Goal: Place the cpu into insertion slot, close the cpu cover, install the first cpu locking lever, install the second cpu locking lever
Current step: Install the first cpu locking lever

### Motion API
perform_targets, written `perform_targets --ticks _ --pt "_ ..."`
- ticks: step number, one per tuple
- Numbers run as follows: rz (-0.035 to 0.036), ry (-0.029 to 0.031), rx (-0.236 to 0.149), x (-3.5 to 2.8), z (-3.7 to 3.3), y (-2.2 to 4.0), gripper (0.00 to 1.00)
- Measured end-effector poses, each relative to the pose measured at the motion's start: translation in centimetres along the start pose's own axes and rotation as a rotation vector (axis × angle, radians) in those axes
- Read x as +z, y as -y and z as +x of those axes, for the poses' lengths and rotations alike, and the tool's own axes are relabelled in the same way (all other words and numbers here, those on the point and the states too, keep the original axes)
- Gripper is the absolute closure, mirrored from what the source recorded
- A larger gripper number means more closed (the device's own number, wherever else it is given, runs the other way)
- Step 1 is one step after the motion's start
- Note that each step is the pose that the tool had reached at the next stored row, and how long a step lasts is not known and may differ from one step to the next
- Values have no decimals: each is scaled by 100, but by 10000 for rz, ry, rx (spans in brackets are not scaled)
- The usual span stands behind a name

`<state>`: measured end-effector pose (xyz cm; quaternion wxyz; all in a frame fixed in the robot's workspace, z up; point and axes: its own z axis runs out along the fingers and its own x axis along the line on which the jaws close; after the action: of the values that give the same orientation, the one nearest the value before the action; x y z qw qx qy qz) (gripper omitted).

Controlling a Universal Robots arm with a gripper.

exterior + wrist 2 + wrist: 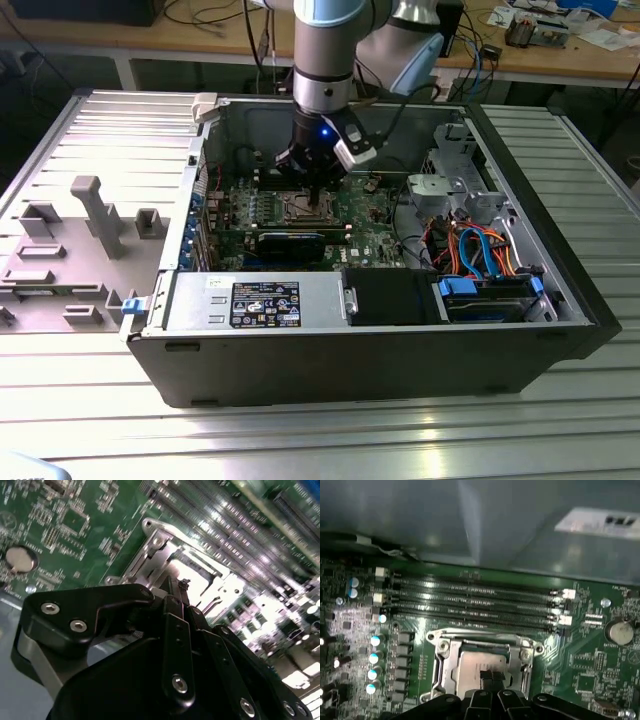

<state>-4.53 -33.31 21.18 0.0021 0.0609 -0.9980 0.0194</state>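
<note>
So we've got the open computer case (pixel 380 330) lying on its side on the slatted metal table (pixel 300 440), and the gripper (pixel 318 203) is reaching straight down into it, right over the insertion slot (pixel 310 209) on the green motherboard (pixel 375 240). In the first wrist view the cpu (pixel 481 666) is sitting flat in the insertion slot (pixel 482 667), silver top facing up, with the cpu cover (pixel 522 652) framing it around the edges. The fingertips (pixel 490 676) look pinched together and are touching or just above the chip's top, but they're not grasping anything. In the second wrist view the gripper (pixel 184 586) tip sits right at the shiny socket frame (pixel 165 545). Four long memory slots (pixel 470 602) run just past the socket, and a coin battery (pixel 618 631) sits off to one side. On the exterior view's left, grey plastic fixtures (pixel 90 220) stand on the table.
</note>
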Motion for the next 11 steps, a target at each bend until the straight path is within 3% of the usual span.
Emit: perform_targets --ticks 3,11 --pt "1 0 1 -30 5 31 89" --pt "1 0 0 -192 5 37 89"
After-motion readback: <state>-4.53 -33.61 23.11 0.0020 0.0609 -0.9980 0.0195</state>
